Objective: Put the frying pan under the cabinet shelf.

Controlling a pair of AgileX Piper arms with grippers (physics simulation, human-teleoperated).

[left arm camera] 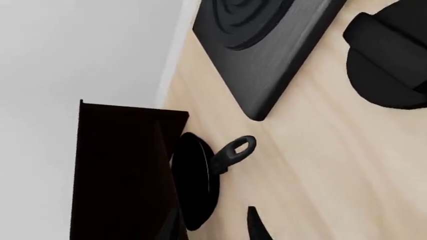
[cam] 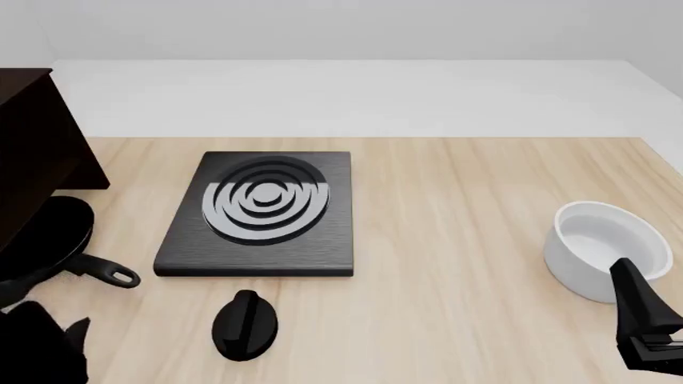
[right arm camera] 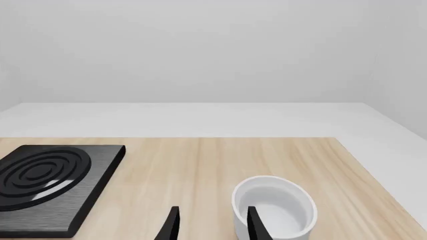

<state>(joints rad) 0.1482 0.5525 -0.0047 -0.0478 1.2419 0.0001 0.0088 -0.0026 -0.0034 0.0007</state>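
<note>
Lying at the far left of the front view, the round black frying pan (cam: 48, 232) sits partly beneath the large dark brown wooden cabinet shelf (cam: 32, 152), its bowl tucked against the cabinet's lower edge while the long black handle with a loop hole (cam: 112, 274) sticks out to the right over bare tabletop. The left wrist view shows the same pan (left arm camera: 195, 180) up against the cabinet's dark side panel (left arm camera: 120, 170), the loop end of the handle pointing away from it.

The pale wooden table (cam: 459, 240) ends at a straight far edge in the upper part of the frame, with white floor beyond. A black square plate with grey concentric rings (cam: 261, 212) fills the centre-left, near the pan's handle but apart from it. A small black rounded knob-like object (cam: 245, 324) lies just below the plate's near edge. Wide open wood stretches between the plate and the white round bowl (cam: 606, 250) at the right edge; the bowl holds nothing.

The left gripper (cam: 43, 336) sits in the lower left corner, close to the handle but not touching it; whether it is spread or closed cannot be told. The right gripper (right arm camera: 210, 222) stands with a clear gap between its fingers, one finger overlapping the bowl's near rim in the right wrist view, holding nothing.
</note>
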